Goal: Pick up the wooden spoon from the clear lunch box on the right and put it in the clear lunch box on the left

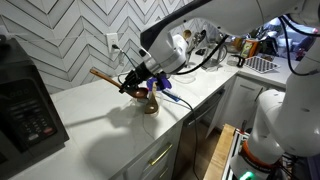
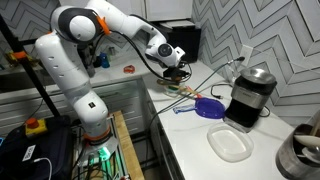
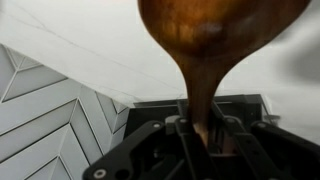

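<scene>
My gripper point(image 1: 134, 86) is shut on the wooden spoon point(image 1: 148, 102) and holds it above the white counter point(image 1: 90, 125). In the wrist view the spoon's brown bowl point(image 3: 215, 30) fills the top and its handle runs down between the jaws point(image 3: 205, 128). In an exterior view the gripper point(image 2: 176, 74) hangs over a cluster of items toward the counter's far end. A clear lunch box point(image 2: 230, 144) lies nearer the camera on the counter, apart from the gripper. I cannot make out a second lunch box.
A purple lid point(image 2: 208, 108) lies beside a black and silver coffee maker point(image 2: 250, 95). A black microwave point(image 1: 25, 112) stands at one end of the counter. A tiled wall point(image 1: 70, 35) runs behind it. A metal pot point(image 2: 303, 155) is at the edge.
</scene>
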Available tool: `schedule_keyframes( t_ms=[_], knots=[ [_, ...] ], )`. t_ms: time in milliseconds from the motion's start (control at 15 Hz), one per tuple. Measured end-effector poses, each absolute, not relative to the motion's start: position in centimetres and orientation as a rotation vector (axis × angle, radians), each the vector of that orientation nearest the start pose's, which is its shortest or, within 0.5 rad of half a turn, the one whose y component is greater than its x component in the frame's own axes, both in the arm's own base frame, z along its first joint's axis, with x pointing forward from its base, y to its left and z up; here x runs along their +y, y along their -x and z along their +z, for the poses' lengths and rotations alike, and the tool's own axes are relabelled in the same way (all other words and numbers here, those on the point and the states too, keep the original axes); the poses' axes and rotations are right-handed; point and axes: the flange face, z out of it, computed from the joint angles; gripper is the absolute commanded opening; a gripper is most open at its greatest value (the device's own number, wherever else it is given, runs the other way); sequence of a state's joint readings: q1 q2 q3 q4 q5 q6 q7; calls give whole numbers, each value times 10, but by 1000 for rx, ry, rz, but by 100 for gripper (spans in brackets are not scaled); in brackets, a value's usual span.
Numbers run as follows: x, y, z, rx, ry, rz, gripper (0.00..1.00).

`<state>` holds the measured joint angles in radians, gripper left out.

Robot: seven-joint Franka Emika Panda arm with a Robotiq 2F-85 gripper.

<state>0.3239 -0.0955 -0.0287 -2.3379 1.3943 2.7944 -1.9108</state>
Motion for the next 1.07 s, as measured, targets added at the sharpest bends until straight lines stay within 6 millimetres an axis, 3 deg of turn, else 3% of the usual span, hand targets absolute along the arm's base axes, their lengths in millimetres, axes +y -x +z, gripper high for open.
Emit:
schedule_keyframes(
  t_ms=[333, 733, 800, 867, 933, 1067],
  knots=[
    [94, -512, 369, -1159, 2344, -1156, 6],
    [84, -514, 359, -1140, 2365, -1142, 6],
    [84, -514, 359, -1140, 2365, -1142, 19],
    [84, -514, 359, -1139, 2366, -1142, 47],
    [84, -514, 359, -1139, 2366, -1142, 48],
    [83, -514, 359, -1138, 2367, -1142, 61]
  ],
)
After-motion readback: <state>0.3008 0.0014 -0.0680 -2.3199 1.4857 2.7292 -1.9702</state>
